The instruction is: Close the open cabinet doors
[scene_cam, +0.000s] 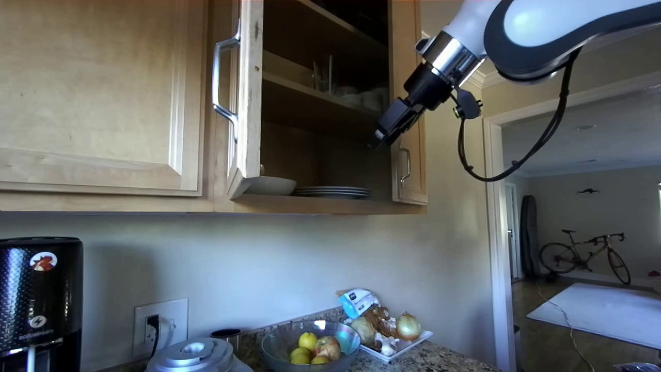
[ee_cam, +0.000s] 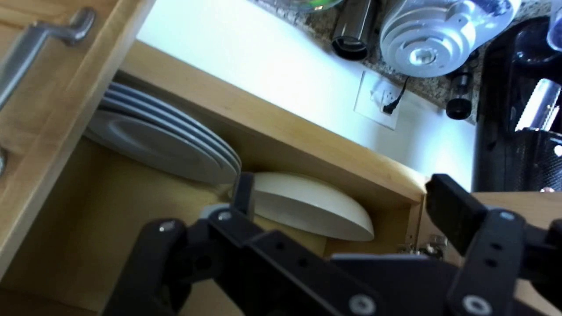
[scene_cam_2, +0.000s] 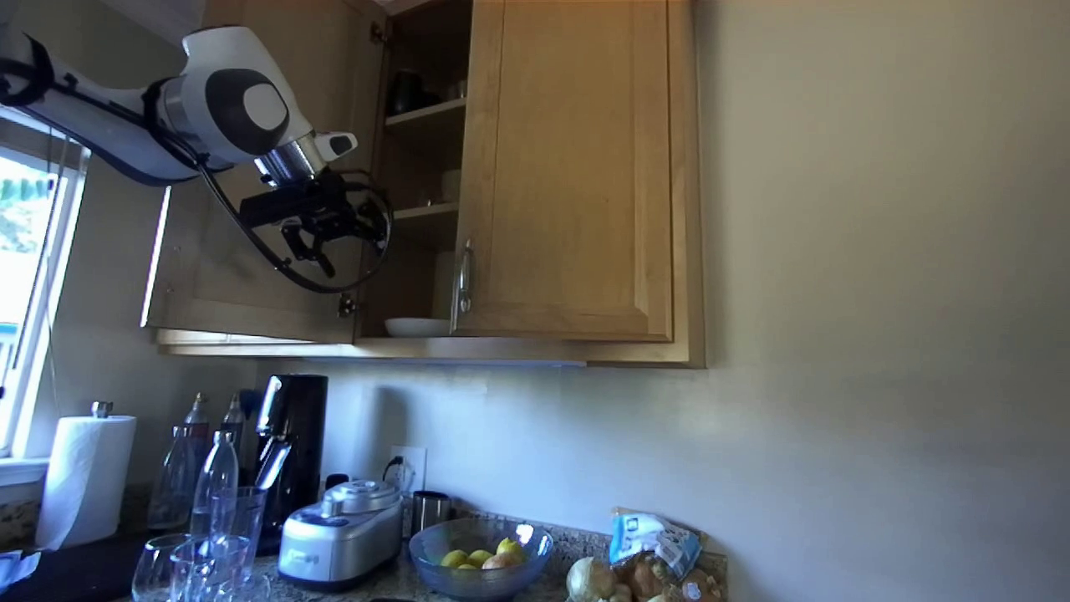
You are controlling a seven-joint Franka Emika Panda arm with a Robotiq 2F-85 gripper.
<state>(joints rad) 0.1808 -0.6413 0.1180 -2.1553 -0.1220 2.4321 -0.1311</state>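
So, 1 door (scene_cam_2: 234, 276) juts out from cab. (scene_cam_2: 685, 251), other door (scene_cam_2: 577, 167) part-open; both upright, long axis vert.; fingers (ee_cam: 454, 210) spread.

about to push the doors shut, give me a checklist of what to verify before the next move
1. Pincer free: ok, open, nothing held.
2. Bowl-side door shut: not ok, swung wide.
3. Plate-side door shut: not ok, part open.
4. Plates inside cabinet: ok, stacked behind its front edge.
5. Bowl inside cabinet: ok, beside the plates.
6. Pincer clear of both doors' swing: cannot tell, depth is hard to judge.
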